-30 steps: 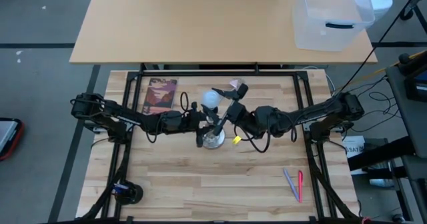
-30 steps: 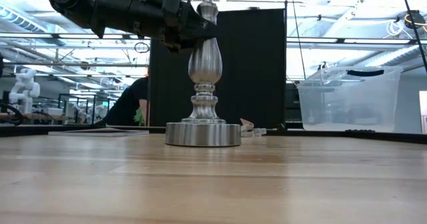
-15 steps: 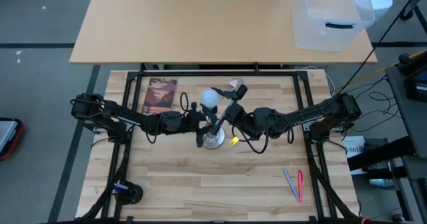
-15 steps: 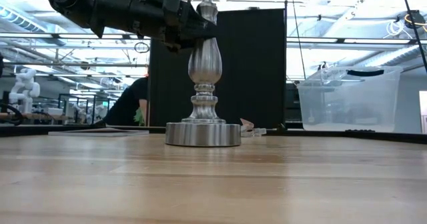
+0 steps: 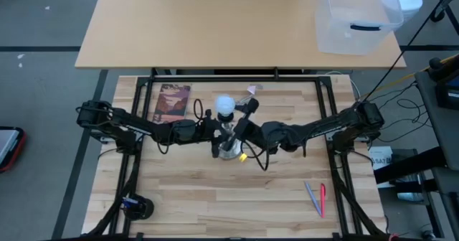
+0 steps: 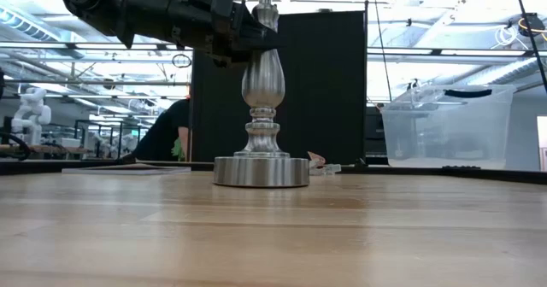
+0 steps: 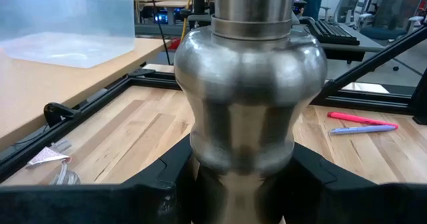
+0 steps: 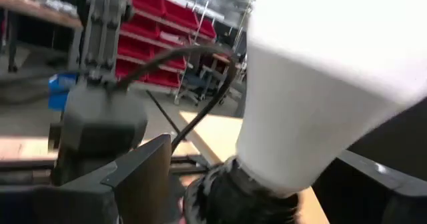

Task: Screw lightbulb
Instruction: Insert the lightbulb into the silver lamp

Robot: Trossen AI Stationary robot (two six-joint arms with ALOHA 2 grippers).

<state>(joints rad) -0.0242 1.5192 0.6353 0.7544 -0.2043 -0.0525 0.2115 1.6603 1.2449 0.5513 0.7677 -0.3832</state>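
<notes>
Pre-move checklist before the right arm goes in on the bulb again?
1. Stand upright, base flat on the table: ok.
2. Left hand shut on the stand's post, bracing it: ok; its fingers flank the post in the left wrist view.
3. Lightbulb sitting in the socket on top of the stand: ok.
4. Bulb fully screwed in: cannot tell.
5. Right hand beside the bulb with the bulb between its fingers: ok; grip on the bulb: cannot tell.
6. Pens and book lying away from the stand: ok.
</notes>
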